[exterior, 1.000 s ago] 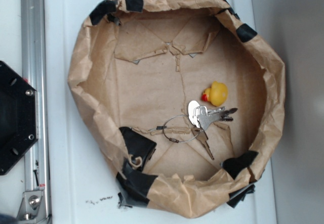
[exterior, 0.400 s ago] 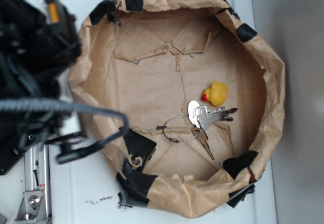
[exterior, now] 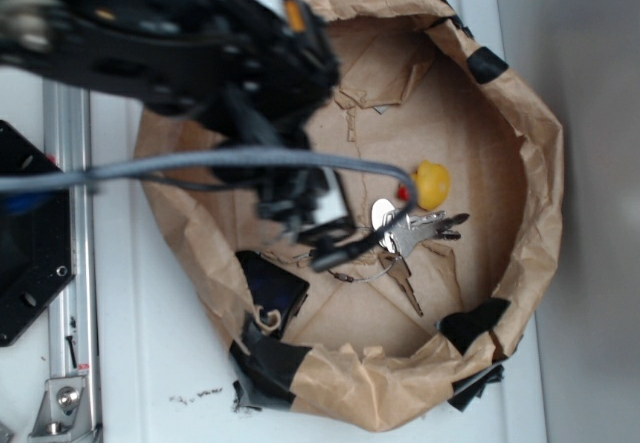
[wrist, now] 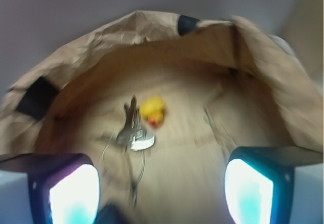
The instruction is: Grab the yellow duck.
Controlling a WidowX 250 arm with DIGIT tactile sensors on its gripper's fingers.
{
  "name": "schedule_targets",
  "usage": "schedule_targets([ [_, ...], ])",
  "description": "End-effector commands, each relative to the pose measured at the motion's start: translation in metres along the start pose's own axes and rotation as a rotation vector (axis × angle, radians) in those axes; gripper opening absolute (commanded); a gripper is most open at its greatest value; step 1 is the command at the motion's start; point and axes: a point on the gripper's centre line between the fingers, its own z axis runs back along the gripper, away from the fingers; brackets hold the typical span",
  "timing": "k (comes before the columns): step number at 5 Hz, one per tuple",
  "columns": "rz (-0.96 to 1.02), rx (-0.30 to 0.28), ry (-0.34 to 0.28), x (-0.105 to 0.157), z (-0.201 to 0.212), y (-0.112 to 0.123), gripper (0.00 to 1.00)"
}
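The yellow duck (exterior: 432, 183) sits on the floor of a crumpled brown paper bowl (exterior: 540, 163), right of centre, with its red beak pointing left. In the wrist view the yellow duck (wrist: 153, 112) lies ahead of me and slightly left of the middle, motion-blurred. My gripper (exterior: 325, 233) hangs over the bowl's floor to the left of the duck, apart from it. The gripper (wrist: 162, 188) is open, its two pale fingertips (wrist: 71, 191) set wide with nothing between them. A grey cable crosses in front of the duck's beak side in the exterior view.
Silver keys (exterior: 400, 228) on a wire ring lie just below the duck, between it and my gripper; the keys (wrist: 134, 133) also show in the wrist view. Black tape patches (exterior: 270, 288) dot the bowl's raised wall (wrist: 152, 27). A metal rail (exterior: 70, 263) and black plate (exterior: 30, 253) stand left.
My arm has swung in from the left edge across the bowl, now over its floor near the keys. The duck and the keys have not moved.
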Motion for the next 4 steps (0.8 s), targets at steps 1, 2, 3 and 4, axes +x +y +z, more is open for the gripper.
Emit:
schedule_targets([
  [1,-0.307,0.104,0.017,0.021,-0.062,0.001,1.0],
  [2,-0.307,0.065,-0.004,0.038,-0.076,0.001,1.0],
  [3,-0.325,0.045,-0.018,0.048,-0.079,-0.006,1.0],
  [4,-0.338,0.024,-0.004,0.046,-0.088,-0.016,1.0],
])
